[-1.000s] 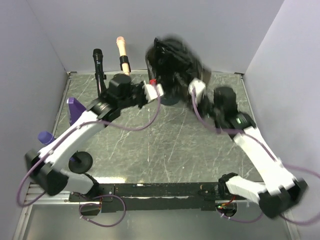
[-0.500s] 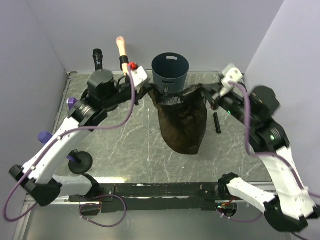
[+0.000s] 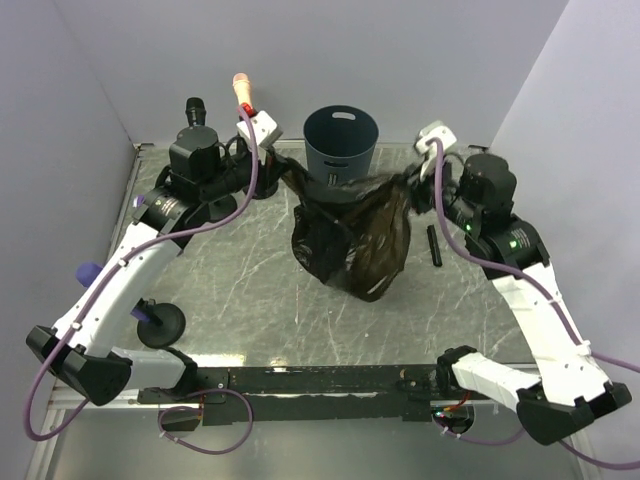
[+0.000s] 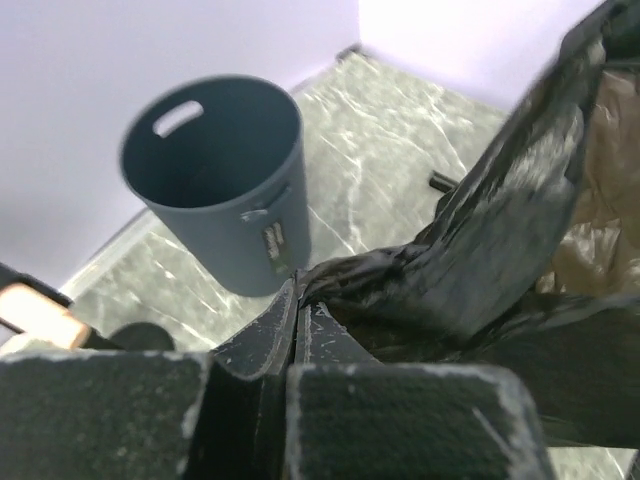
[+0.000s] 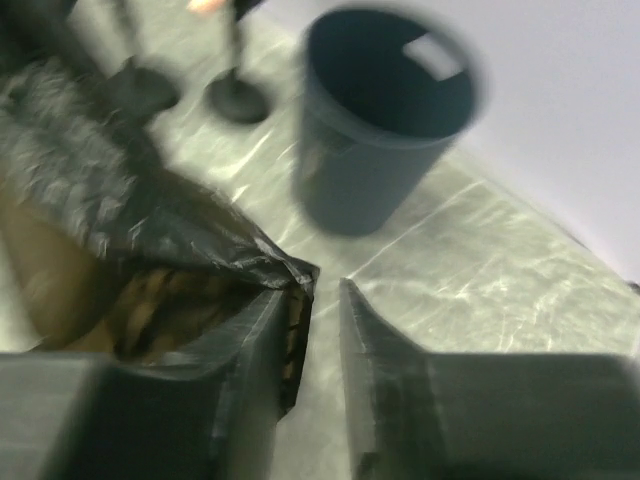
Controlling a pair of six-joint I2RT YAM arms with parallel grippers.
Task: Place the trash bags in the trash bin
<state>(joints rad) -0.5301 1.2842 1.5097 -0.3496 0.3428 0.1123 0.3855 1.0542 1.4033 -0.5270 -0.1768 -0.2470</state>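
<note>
Black plastic fills the near view: the trash bag (image 3: 355, 240) hangs stretched between your two tools, its bulk sagging toward the marbled grey-green surface (image 3: 250, 290). Your left tool (image 4: 297, 320) is clamped shut on the bag's rim, the film bunched right at its fingertips. Your right tool (image 5: 318, 295) has its jaws parted, with a clear gap between them. The bag's opposite corner lies against one finger (image 5: 250, 365), and whether it is caught there cannot be told. A slim black stick (image 3: 433, 245) lies on the surface near the right tool, on its near side. Just beyond both tools stands the trash bin (image 3: 340, 150), dark blue-grey and upright, with an oval handle slot in its far wall. The bag's rim crosses in front of its lower part, and none of the bag is inside. Farther back, past the left tool, a black microphone (image 3: 193, 110) and a peach-coloured microphone (image 3: 243, 88) stand by the back wall.
</note>
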